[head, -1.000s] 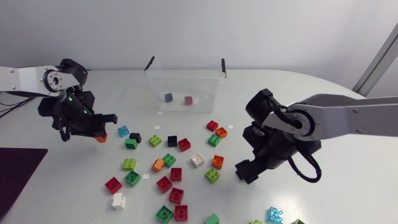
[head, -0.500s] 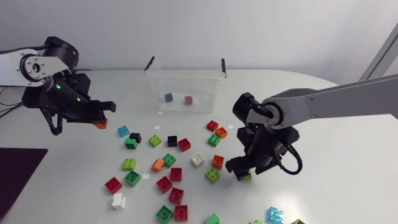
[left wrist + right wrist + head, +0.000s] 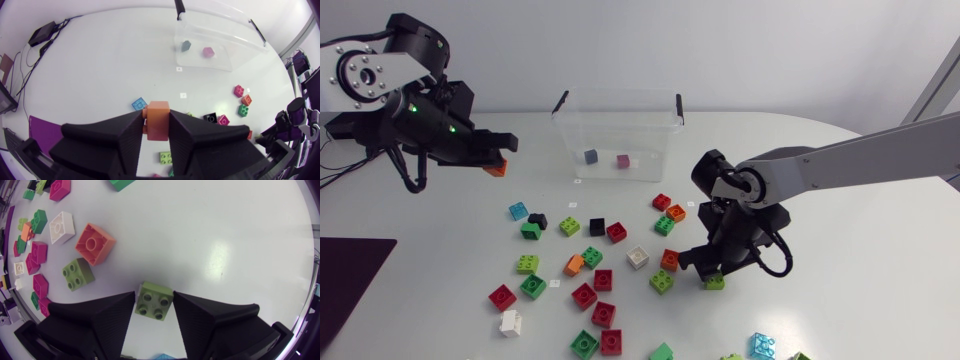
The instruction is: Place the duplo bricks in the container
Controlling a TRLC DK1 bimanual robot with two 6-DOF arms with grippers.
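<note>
Container (image 3: pixel 660 150) at rear of table (image 3: pixel 860 290), two bricks (image 3: pixel 591 156) inside, loose bricks (image 3: pixel 603 279) in front.

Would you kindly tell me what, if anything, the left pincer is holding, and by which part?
The left pincer holds an orange duplo brick, its two fingers pressed on the brick's opposite side faces.

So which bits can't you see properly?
- Head view: the left gripper covers most of the orange brick.
- Head view: the right gripper overlaps the light green brick.
- Head view: the lower edge cuts off a green brick.
- Head view: two bricks in the container, too small to count studs.
</note>
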